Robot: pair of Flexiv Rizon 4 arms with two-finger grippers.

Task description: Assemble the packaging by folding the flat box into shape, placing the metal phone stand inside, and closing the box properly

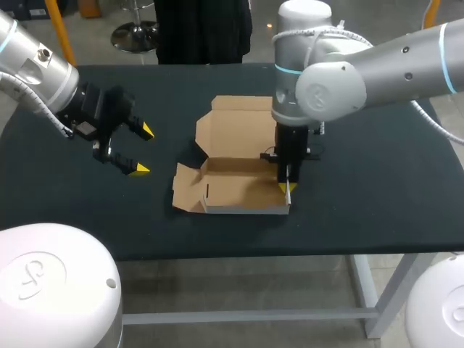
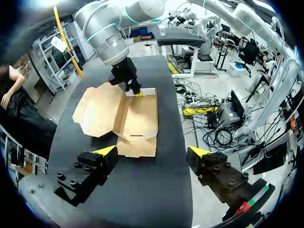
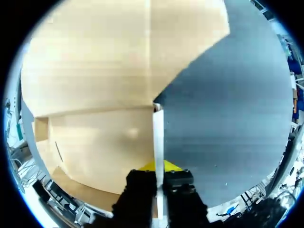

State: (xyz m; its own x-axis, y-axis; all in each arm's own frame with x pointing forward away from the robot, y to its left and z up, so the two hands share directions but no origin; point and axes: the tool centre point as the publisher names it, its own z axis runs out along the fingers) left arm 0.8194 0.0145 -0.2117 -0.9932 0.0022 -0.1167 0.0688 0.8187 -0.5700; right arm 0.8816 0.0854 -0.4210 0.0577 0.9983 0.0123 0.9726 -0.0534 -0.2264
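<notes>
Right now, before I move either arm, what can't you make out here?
The metal phone stand: in no view, so its place is unknown.
Fingertips of the right pincer: in the right wrist view the side wall of the cardboard box, clamped between them, covers only a narrow strip of them.
The right corner of the lid: in the head view the right arm hides it.

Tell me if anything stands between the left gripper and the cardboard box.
Nothing visible does. Only bare table lies between the open left gripper and the box. The right gripper is shut on the box's far side wall, away from that path.
</notes>
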